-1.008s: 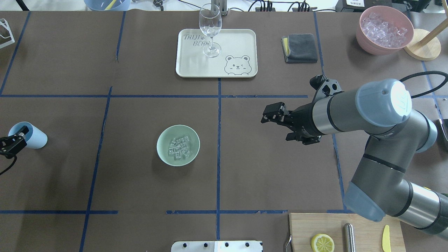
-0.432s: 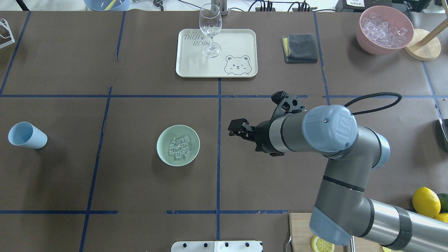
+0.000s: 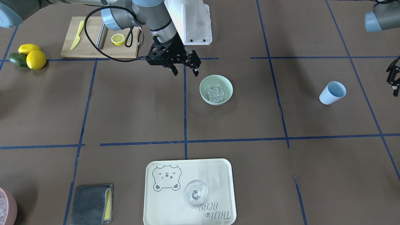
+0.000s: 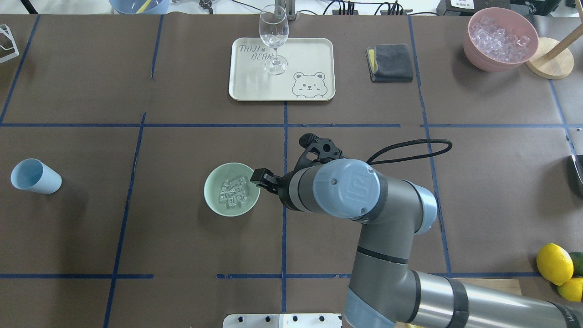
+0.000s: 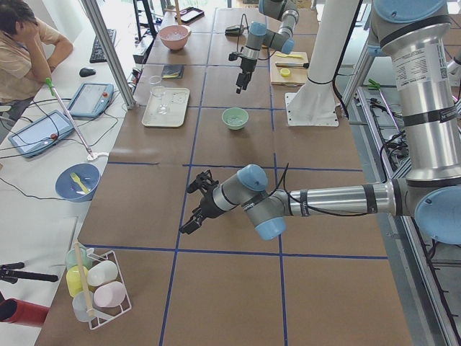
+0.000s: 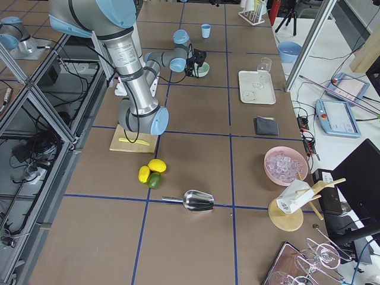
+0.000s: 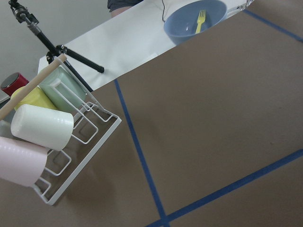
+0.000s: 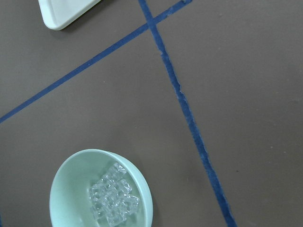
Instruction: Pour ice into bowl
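Observation:
The pale mint-green bowl [image 4: 232, 189] stands upright near the table's middle and holds a small heap of clear ice cubes [image 4: 233, 192]. Bowl [image 3: 216, 89] and ice [image 3: 215, 94] also show in the front view, and in the right wrist view the bowl [image 8: 102, 194] and ice [image 8: 113, 197] sit at the lower left. My right gripper [image 3: 185, 72] is open and empty, hovering just beside the bowl's rim on the robot's right. My left gripper [image 3: 393, 78] is open and empty, drawn back past the upright, empty blue cup [image 4: 34, 176].
A cream tray [image 4: 314, 54] with a wine glass [image 4: 273, 38] stands at the back centre. A grey cloth [image 4: 390, 62] and a pink bowl of ice [image 4: 500, 38] are at the back right. Lemons [image 4: 554, 263] and a cutting board [image 3: 100, 37] lie near my right arm's base.
My right arm has swung left across the table until its gripper reached the bowl's rim. My left gripper has pulled away from the blue cup and left the overhead view.

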Robot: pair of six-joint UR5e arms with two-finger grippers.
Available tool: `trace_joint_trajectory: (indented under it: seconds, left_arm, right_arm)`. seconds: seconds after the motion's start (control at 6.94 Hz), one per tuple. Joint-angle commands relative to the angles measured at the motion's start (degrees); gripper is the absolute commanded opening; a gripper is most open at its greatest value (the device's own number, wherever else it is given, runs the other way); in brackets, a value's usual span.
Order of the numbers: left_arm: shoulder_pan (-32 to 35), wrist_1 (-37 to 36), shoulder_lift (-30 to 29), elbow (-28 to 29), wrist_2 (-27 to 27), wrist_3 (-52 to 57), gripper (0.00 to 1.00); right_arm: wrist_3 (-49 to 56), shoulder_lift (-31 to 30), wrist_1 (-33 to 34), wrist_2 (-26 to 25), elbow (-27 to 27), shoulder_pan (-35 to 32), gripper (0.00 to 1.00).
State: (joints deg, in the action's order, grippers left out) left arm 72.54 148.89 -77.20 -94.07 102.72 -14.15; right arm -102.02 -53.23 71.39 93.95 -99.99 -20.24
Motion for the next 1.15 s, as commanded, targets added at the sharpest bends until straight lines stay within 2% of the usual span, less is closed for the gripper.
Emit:
trace_joint_trajectory:
  seconds: [0.0,0.29,0.43,0.58,0.72,0.86,1.01]
  left_arm:
    - [5.06,-10.54,-3.48,-0.23,4.5,6.49,1.0]
    - [4.98,-10.37,-3.39,0.03,4.5,5.28,1.0]
    - [5.06,-10.29,-3.04,-0.49,4.5,5.27,1.0]
    - [5.06,-10.2,-2.87,-0.59,4.5,4.83,1.0]
    - [5.06,-10.11,-2.86,-0.59,4.5,4.4,1.0]
    - [5.06,-10.11,-2.86,-0.5,4.5,4.39,1.0]
    - [5.15,-10.11,-2.78,-0.59,4.5,4.39,1.0]
  right_arm:
    - [0.07,6.11,0.16,-0.7,7.85,0.46,1.0]
    - [0.86,9.44,2.25,-0.09,14.0,0.55,1.0]
    - [0.95,12.68,6.09,0.27,17.16,0.64,0.92]
    - [2.25,14.2,9.79,1.23,18.59,0.99,0.72]
    - [3.83,14.21,10.61,1.24,19.38,1.51,0.5]
    - [3.94,14.38,10.62,1.41,19.31,1.43,0.01]
    - [4.46,14.3,10.62,1.76,19.39,1.43,0.0]
